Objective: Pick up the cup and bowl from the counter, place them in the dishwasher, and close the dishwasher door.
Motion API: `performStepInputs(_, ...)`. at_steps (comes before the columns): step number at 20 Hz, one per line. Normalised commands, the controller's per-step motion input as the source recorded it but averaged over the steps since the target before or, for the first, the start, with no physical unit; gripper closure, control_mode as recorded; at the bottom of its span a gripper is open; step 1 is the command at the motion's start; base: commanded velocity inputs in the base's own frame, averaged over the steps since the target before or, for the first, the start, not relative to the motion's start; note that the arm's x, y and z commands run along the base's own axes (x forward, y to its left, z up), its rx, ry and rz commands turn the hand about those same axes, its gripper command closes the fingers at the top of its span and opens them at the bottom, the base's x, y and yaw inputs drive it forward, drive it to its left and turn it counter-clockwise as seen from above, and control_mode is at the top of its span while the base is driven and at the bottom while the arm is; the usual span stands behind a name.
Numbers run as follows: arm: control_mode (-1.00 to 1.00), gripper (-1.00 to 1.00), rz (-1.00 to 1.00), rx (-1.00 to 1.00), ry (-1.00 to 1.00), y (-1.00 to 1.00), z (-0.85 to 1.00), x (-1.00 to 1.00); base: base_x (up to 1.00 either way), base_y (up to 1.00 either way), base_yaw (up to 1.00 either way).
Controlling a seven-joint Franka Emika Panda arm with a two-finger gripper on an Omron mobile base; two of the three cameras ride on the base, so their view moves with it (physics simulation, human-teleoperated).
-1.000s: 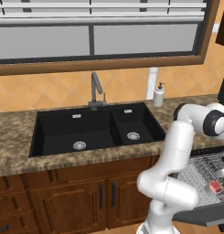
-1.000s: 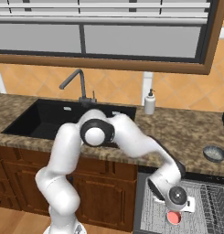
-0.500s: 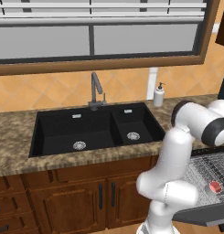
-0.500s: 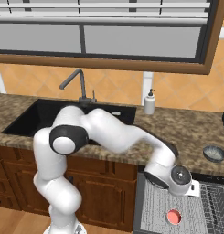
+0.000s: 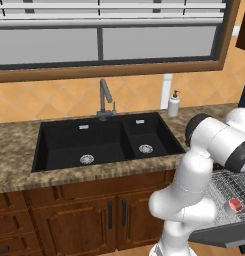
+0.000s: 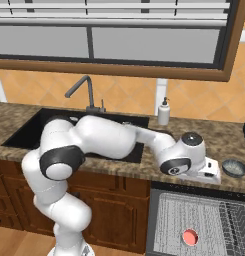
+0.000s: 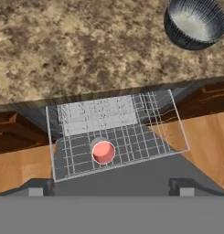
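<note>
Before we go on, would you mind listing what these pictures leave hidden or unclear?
- Bowl interior: too small in the right base view, and the top edge of the hand view crops its rim.
- Cup shape: seen from above in the rack; its sides are hidden.
- Dishwasher door: cut off by the corner of the left base view.
- Sink: right part hidden by the arm in the right base view.

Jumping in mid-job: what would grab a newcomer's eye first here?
The pink cup already sits in the dishwasher rack, above the lowered dishwasher door. The dark ribbed bowl waits on the counter, right of the big white arm. A black double sink lies further left.
</note>
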Motion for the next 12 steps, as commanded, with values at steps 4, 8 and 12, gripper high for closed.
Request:
performStepInputs(4, -1.00, -1.00, 0.00, 0.00, 0.01, 0.00, 0.00, 0.59, 0.00, 0.00, 0.00)
performStepInputs(8, -1.00, -1.00, 0.00, 0.00, 0.00, -0.02, 0.01, 0.35, 0.00, 0.00, 0.00)
performStepInputs(12, -1.00, -1.00, 0.00, 0.00, 0.00, -0.21, 0.21, 0.31, 0.00, 0.00, 0.00)
